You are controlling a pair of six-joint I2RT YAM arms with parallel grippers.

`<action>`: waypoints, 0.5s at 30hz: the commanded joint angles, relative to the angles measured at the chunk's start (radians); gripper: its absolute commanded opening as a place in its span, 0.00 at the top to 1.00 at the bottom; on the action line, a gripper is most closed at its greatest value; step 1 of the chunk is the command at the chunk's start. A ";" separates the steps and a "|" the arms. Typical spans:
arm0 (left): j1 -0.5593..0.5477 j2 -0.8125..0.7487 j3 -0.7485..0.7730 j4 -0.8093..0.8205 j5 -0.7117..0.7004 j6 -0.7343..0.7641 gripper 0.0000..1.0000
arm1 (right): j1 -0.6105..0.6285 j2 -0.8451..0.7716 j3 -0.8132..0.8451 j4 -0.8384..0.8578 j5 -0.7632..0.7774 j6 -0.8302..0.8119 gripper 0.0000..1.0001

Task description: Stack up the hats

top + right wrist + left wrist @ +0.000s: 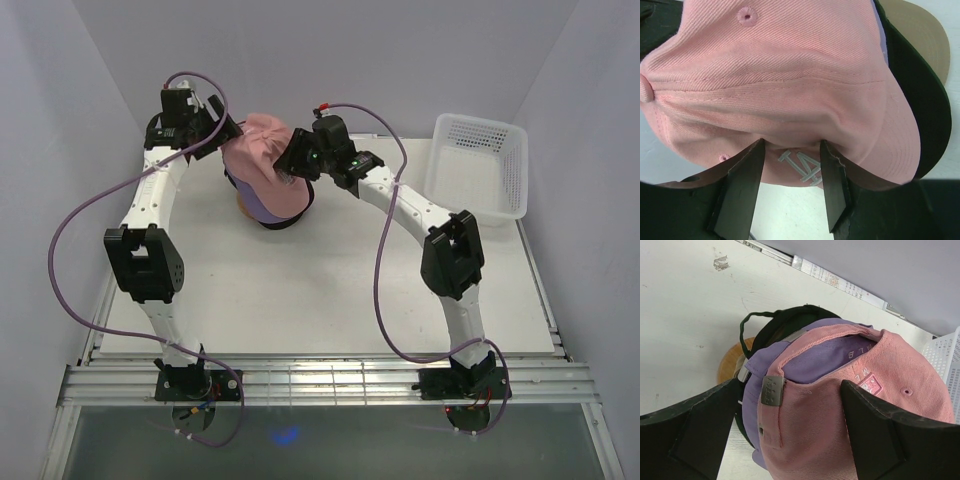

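Note:
The hats sit in one pile at the back of the table. The pink hat (pixel 265 150) (pixel 890 365) (pixel 780 65) is on top, over a lavender hat (pixel 262 208) (pixel 810 355) and black hats (pixel 790 315) (pixel 920 100). The pile rests on a tan hat (pixel 730 362). My left gripper (pixel 228 135) (pixel 790 385) is open wide around the pink hat's rear strap; its right finger (pixel 875 430) touches the fabric. My right gripper (pixel 293 160) (pixel 791 142) is open at the pink hat's front, its tips against the crown just above the embroidered logo.
A white mesh basket (pixel 478 165) (pixel 945 355) stands at the back right. Grey walls enclose the table on the left, back and right. Both arms reach inward and meet over the pile at the back centre.

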 commanded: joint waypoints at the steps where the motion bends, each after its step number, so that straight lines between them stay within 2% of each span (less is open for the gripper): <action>1: 0.012 0.000 0.047 -0.020 -0.007 0.006 0.08 | 0.009 -0.059 0.005 -0.033 0.021 -0.040 0.45; 10: 0.015 -0.032 0.141 -0.020 0.016 0.019 0.02 | 0.003 -0.144 0.046 -0.034 0.029 -0.063 0.42; 15: 0.015 -0.093 0.162 -0.020 0.013 0.016 0.02 | -0.017 -0.262 -0.016 -0.041 0.040 -0.087 0.40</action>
